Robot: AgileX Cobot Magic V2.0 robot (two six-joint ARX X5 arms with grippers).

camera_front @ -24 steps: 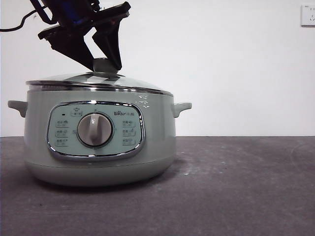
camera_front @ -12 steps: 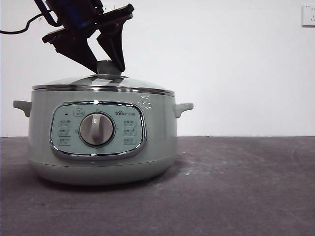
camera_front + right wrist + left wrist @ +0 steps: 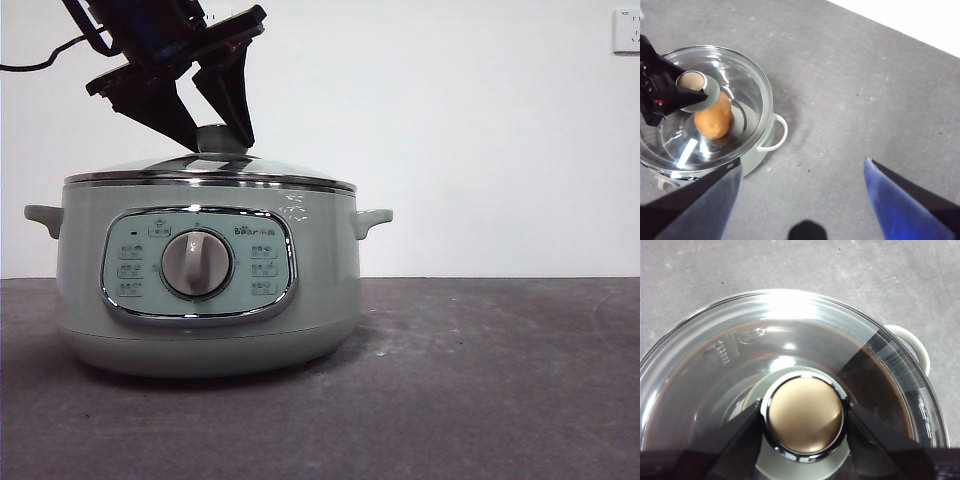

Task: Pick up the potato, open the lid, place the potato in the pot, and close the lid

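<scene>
The pale green pot (image 3: 310, 280) stands left of centre on the dark table, with its glass lid (image 3: 200, 170) lying level on the rim. My left gripper (image 3: 220, 135) comes down from the upper left and is shut on the lid's round knob (image 3: 805, 414), one jaw pressed to each side. Through the lid (image 3: 747, 85) in the right wrist view, the orange-brown potato (image 3: 713, 119) lies inside the pot. My right gripper (image 3: 802, 164) hangs open and empty high above the table, off to the pot's side.
Grey tabletop (image 3: 480, 380) stretches to the right of the pot. A white wall stands behind, with a socket (image 3: 626, 30) at its upper right. The pot's side handle (image 3: 777, 135) juts toward the right arm's side.
Over the last second the pot and lid shifted slightly right and the lid settled level on the rim. The left gripper stayed on the knob.
</scene>
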